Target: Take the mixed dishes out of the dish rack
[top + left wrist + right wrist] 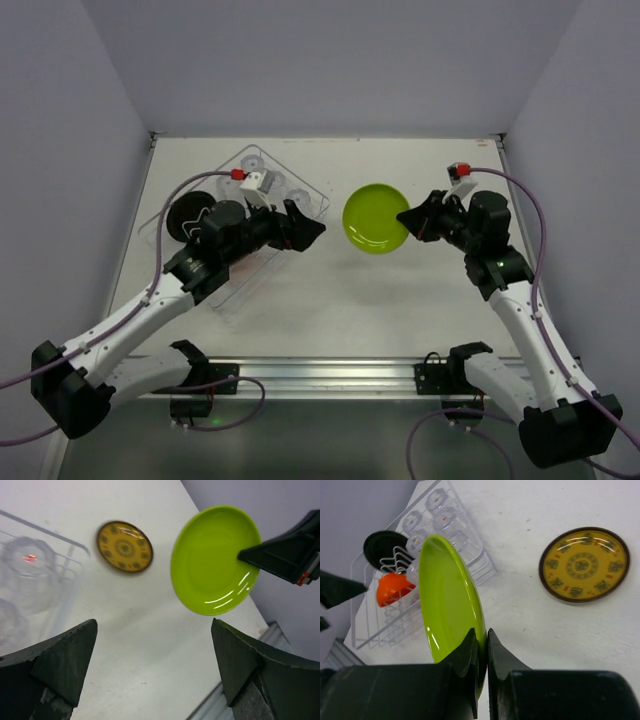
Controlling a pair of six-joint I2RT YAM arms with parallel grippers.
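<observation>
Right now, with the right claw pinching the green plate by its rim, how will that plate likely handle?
The green plate shows no sag though held by one edge, so it is probably stiff. Its glossy highlights suggest a slick surface that could slide in the right claw. Pinched only at the rim, it may pivot if swung fast.

I get bright, even light here, so the white tabletop [150, 645] between the tips of the left claw [154, 630] comes back nearly washed out, with only faint shadows. Beyond that claw the lime-green plate [215, 560] carries white glare streaks, and the clear cups [30, 575] off to one side of it are smeared and hazy. The right claw [481, 635] shows dark and soft, close against its own lens.
</observation>
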